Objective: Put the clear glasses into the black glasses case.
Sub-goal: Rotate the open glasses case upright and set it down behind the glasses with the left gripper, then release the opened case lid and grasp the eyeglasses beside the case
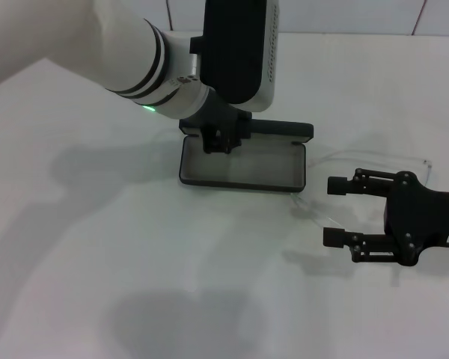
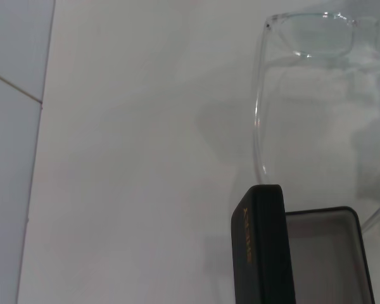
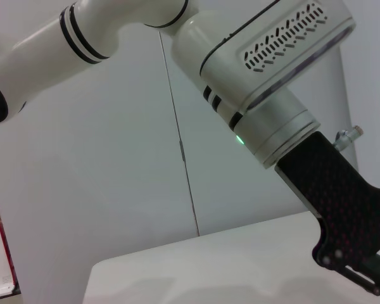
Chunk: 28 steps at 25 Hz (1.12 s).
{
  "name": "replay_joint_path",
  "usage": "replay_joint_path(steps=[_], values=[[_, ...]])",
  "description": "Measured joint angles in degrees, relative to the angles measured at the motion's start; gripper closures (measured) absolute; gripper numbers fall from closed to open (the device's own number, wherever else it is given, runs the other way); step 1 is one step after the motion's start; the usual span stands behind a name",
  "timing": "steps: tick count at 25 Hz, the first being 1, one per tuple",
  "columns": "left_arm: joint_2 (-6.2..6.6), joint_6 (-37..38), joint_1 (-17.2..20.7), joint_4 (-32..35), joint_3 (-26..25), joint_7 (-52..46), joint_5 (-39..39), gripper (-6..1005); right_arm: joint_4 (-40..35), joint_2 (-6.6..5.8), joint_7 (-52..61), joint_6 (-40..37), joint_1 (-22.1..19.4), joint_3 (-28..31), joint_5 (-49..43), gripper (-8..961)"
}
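Note:
The black glasses case [image 1: 243, 166] lies open mid-table, grey lining up, its lid [image 1: 280, 129] standing upright at the back. In the left wrist view the lid's edge [image 2: 259, 247] with its gold logo and the lined tray [image 2: 329, 253] show close up. My left gripper [image 1: 223, 138] hangs at the lid's left end. The clear glasses [image 1: 374, 155] lie on the table right of the case, with the lens [image 2: 316, 35] and both arms [image 2: 259, 126] showing. Above their near side my right gripper [image 1: 331, 212] stands open, fingers pointing at the case.
The white table [image 1: 97, 247] stretches wide to the left and front. A tiled wall [image 1: 344, 15] runs along the back edge. The right wrist view holds only the left arm [image 3: 259, 69], the wall and a strip of table.

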Motion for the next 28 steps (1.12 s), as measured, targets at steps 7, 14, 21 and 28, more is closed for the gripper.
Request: replay_joint_path(steps=[7,14,21,28], values=[[0.02,-0.57,0.13,-0.61,-1.61,2.05,-3.75,763,0.15,-0.08,-0.29,0.05,-0.04,0.28,-0.02,203],[-0.08,-3.09,0.7,-1.62,-1.55,1.85,-3.21,750,0.6,-0.14,-1.09,0.05,0.2,0.46,-0.02,203],[-0.12,-3.45,1.08,-0.82,-1.74,1.64,-3.18,734,0.62,-0.18,-1.2,0.05,0.36,0.48,-0.02,203],[-0.02,-3.58,7.13,10.52,-3.68,2.07,-11.67,727,0.62,-0.19,-1.23,0.05,0.12,0.55,0.49,204]])
